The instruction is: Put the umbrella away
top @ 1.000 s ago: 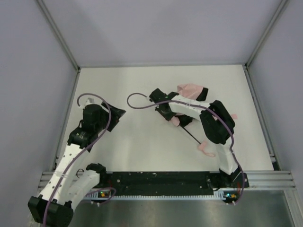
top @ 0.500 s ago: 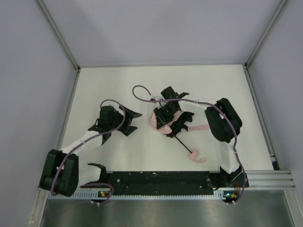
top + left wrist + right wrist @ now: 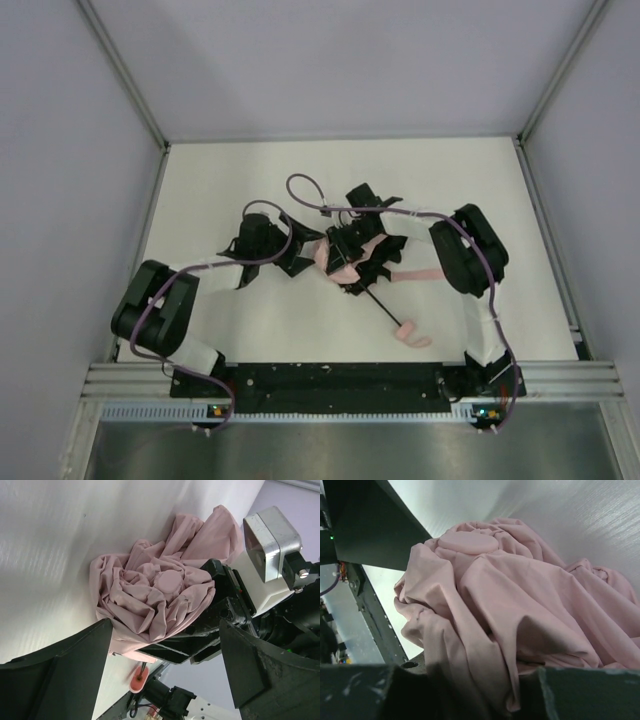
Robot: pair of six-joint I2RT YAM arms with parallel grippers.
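From above, the umbrella [image 3: 340, 266] lies mid-worktop [image 3: 250, 170], with its fabric bunched and its shaft [image 3: 385, 308] running near-right to the handle [image 3: 412, 335]. The right jaws grip the fabric, and the left jaws sit just left of it. The left wrist view shows the left jaws wide, with the fabric ahead. The right wrist view shows the fabric pinched in the right jaws.

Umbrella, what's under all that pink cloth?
The white table lies under the umbrella, and the right claw grips the bunched cloth from above. Whatever is inside the folds is covered.
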